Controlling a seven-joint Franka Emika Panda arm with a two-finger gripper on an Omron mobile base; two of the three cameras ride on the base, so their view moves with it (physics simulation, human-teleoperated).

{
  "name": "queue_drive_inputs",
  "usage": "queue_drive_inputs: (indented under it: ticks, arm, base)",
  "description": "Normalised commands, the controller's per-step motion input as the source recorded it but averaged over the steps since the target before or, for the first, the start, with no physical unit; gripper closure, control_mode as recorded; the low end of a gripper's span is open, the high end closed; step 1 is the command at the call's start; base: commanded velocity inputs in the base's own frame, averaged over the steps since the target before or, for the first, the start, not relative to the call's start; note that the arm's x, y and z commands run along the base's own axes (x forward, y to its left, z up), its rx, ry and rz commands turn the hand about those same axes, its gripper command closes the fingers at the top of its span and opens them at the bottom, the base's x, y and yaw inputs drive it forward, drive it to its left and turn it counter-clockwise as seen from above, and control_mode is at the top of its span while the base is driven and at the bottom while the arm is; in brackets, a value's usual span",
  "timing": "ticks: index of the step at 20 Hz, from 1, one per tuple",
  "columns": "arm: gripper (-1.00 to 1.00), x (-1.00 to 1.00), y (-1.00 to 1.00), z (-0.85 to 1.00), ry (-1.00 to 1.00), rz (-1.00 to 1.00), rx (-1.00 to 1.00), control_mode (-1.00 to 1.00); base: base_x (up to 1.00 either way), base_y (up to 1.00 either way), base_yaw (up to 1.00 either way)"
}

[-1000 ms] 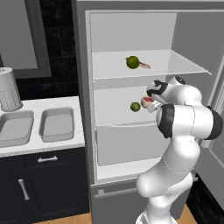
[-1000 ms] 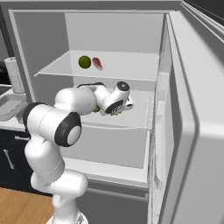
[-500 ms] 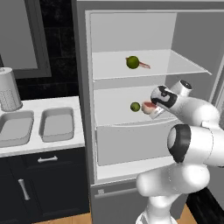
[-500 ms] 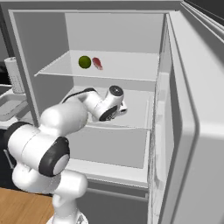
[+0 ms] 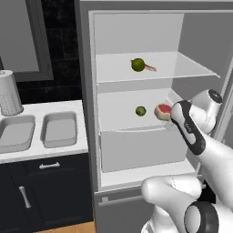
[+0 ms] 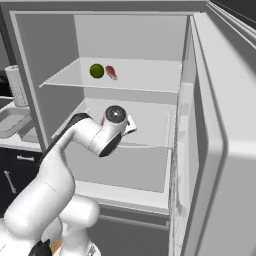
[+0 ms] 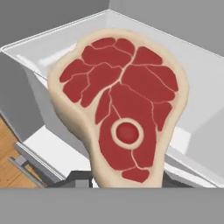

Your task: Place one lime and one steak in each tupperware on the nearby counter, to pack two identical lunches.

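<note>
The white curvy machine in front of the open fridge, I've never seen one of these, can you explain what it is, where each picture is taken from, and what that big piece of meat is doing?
It is a robot arm on a driving base, in a rendered kitchen. Two pictures come from cameras on the base, behind the arm to its left and right. The third comes from a camera on the hand, so the steak looks huge there. From the left camera that steak sits at the end of the arm, by the middle shelf; whether the gripper is clamped on it I cannot tell. A lime lies on that shelf. Above, another lime and a second steak wait. On the counter sit two empty tupperwares, with a grey canister behind.
</note>
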Motion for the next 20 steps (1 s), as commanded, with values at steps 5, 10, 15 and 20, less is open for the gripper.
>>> queue_drive_inputs:
  ticks: [5,10,15,20]
  arm:
    - [1.00,-0.86,0.22,0.41,0.00,0.00,-0.03,-1.00]
    - [1.00,-0.86,0.09,0.58,-0.01,0.00,-0.02,-1.00]
    - [1.00,-0.70,0.05,0.53,0.00,0.00,-0.01,-1.00]
    - [1.00,0.00,0.00,0.00,0.00,0.00,0.00,1.00]
  base:
    - [0.00,0.00,0.00]
    - [0.00,0.00,0.00]
    - [0.00,0.00,0.00]
    - [-0.61,0.50,0.00]
